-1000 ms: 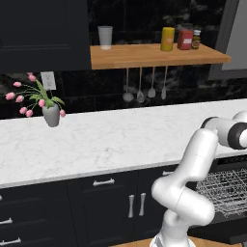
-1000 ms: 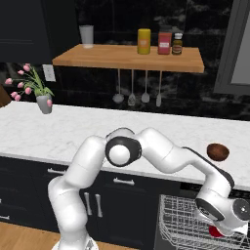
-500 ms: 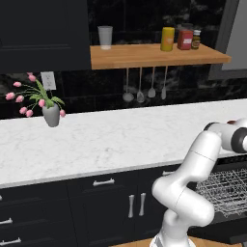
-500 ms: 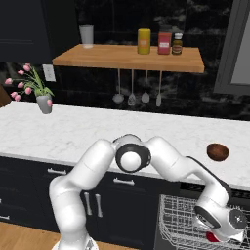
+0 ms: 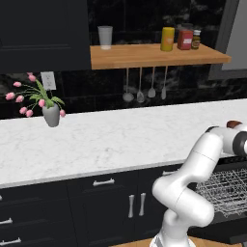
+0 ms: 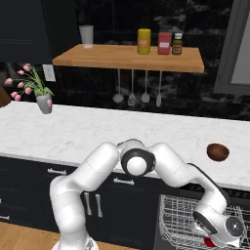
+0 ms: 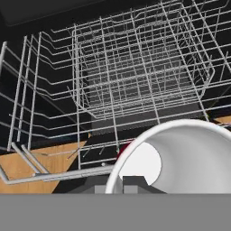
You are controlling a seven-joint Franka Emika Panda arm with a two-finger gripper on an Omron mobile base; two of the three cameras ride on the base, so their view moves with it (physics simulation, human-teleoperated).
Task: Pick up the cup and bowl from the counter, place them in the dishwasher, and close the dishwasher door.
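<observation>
In the left base view, the long white marble-look desk [image 5: 120, 140] with faint grey veins is seen topping dark cabinets, with a small grey vase of pink flowers [image 5: 50, 114] standing near its left end and a brown wooden shelf [image 5: 154, 54] fixed to the wall above it; on the shelf a pale cup [image 5: 105, 37] is set to the left and a yellow canister [image 5: 168, 38] further right. At the right edge, the grey metal wire rack [image 5: 226, 190] of the black built-in dishwasher [image 5: 230, 226] is seen pulled out below the desk edge. In the right base view, a small dark brown bowl [image 6: 218, 152] is seen resting on the desk toward its right end, and the white arm is bent down over the rack, where the tool [image 6: 211, 240] is lowered at the near right with something red [image 6: 210, 242] just beneath it. In the hand view, the rack is looked into from above, and a white cup with a red outside [image 7: 180, 155] is seen close at the bottom, its open mouth turned toward the camera, over the rack's near edge. The tool's fingers are seen at the cup's rim, so the cup looks grasped.
</observation>
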